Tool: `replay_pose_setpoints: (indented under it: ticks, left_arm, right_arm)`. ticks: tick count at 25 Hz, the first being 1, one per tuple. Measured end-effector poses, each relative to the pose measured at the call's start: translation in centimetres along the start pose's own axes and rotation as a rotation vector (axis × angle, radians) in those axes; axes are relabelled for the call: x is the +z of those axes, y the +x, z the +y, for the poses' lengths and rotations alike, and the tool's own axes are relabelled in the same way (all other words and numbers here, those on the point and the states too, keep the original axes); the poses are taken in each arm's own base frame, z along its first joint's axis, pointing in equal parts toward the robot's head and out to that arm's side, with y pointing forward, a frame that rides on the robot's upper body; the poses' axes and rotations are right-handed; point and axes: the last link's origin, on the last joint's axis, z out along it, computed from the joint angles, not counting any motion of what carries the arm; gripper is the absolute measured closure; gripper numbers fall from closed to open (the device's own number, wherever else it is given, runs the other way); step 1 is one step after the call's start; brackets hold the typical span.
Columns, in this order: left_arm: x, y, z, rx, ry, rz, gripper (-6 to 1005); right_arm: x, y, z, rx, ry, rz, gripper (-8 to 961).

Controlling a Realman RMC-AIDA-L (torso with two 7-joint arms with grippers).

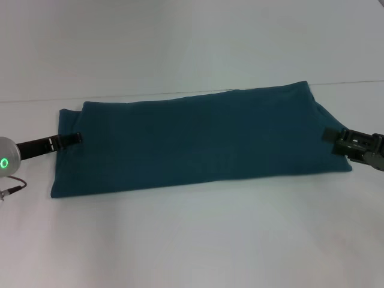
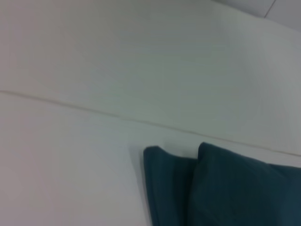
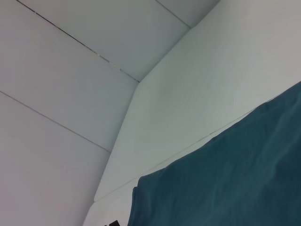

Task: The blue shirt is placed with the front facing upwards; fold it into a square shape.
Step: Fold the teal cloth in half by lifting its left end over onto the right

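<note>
Shirt [image 1: 198, 141]: lies mid-table [image 1: 192, 240] as a long folded band, not yet square. Left gripper [image 1: 75, 138], right gripper [image 1: 332, 137] at its ends; the right is open, the left's grip cannot be told.

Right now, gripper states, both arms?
Left gripper: at the left end of the blue shirt, open or shut cannot be told.
Right gripper: at the shirt's right end, open.

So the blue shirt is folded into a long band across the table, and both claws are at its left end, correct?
Not quite. The head view shows the blue shirt folded into a long band across the table, but the claws are at opposite ends: the left claw at the left end, the right claw at the right end.
</note>
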Motion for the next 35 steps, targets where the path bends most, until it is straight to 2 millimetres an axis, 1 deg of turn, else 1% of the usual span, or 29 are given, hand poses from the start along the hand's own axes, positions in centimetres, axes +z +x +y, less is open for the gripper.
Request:
replay_pose_setpoints:
  ticks: [7, 16, 29, 35]
  left_arm:
    - [0.2, 0.0, 0.5, -0.055, -0.014, -0.028, 88]
    - [0.4, 0.1, 0.5, -0.022, 0.023, -0.048, 92]
    - [0.8, 0.1, 1.1, 0.002, 0.02, -0.069, 99]
    - [0.8, 0.0, 1.0, 0.012, 0.026, -0.075, 102]
  right_arm:
    - [0.0, 0.0, 0.0, 0.006, -0.001, 0.002, 89]
    - [0.1, 0.0, 0.0, 0.008, 0.0, 0.002, 91]
    - [0.2, 0.0, -0.1, 0.011, 0.002, -0.001, 90]
    - [0.2, 0.0, -0.1, 0.012, 0.002, -0.001, 89]
